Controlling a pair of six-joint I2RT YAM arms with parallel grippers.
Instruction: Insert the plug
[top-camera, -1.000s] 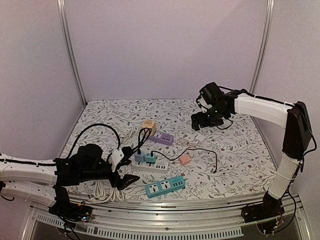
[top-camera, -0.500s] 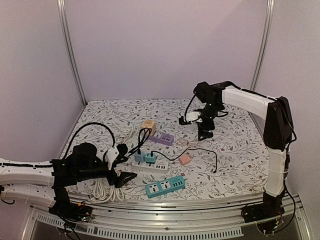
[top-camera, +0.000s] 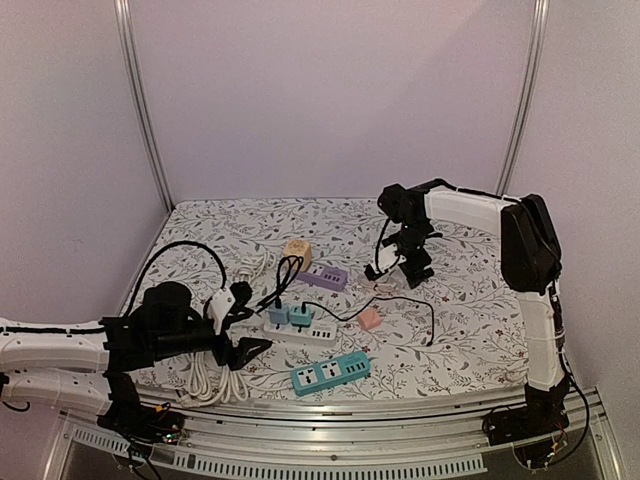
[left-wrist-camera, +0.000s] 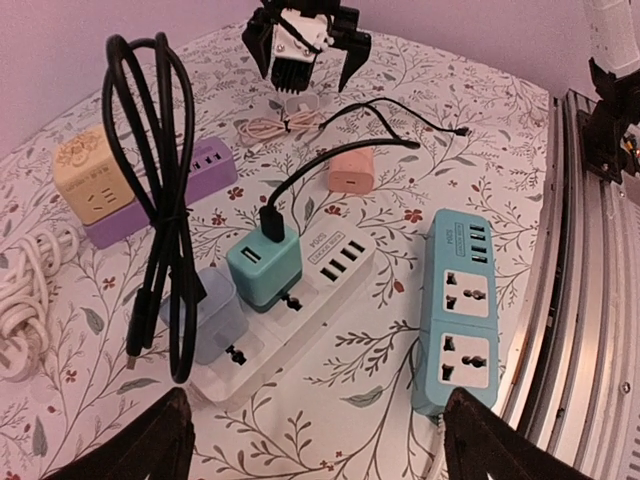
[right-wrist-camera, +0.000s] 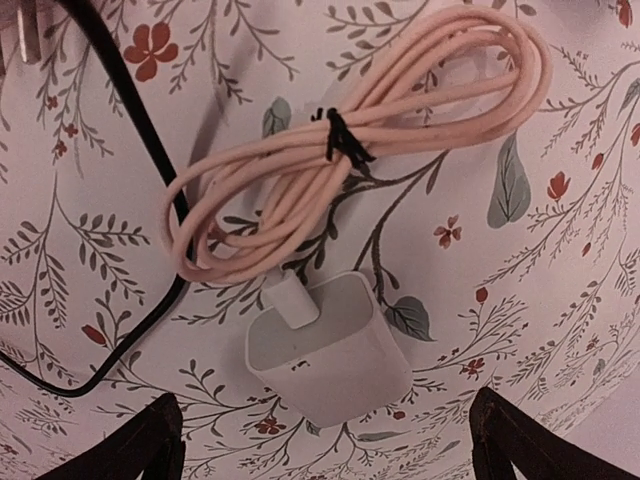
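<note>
A white charger plug (right-wrist-camera: 325, 350) with a coiled pink cable (right-wrist-camera: 350, 140) lies on the floral cloth. My right gripper (right-wrist-camera: 330, 450) is open right above it, one finger on each side, not touching. In the top view the right gripper (top-camera: 400, 268) points down at the charger (top-camera: 392, 282). My left gripper (left-wrist-camera: 320, 450) is open and empty, above the cloth to the left of the white power strip (left-wrist-camera: 300, 300) and the teal power strip (left-wrist-camera: 460, 310). In the top view it (top-camera: 245, 350) sits at the near left.
A teal adapter (left-wrist-camera: 262, 268) with a black cable and a lavender adapter (left-wrist-camera: 205, 315) sit in the white strip. A purple strip (left-wrist-camera: 165, 195), a yellow cube socket (left-wrist-camera: 85, 185), a pink adapter (left-wrist-camera: 350, 172), a black cable bundle (left-wrist-camera: 160, 200) and a white cord coil (top-camera: 205, 380) lie around.
My right gripper moved down and turned to point down over the white charger. My left arm shifted slightly, still open.
</note>
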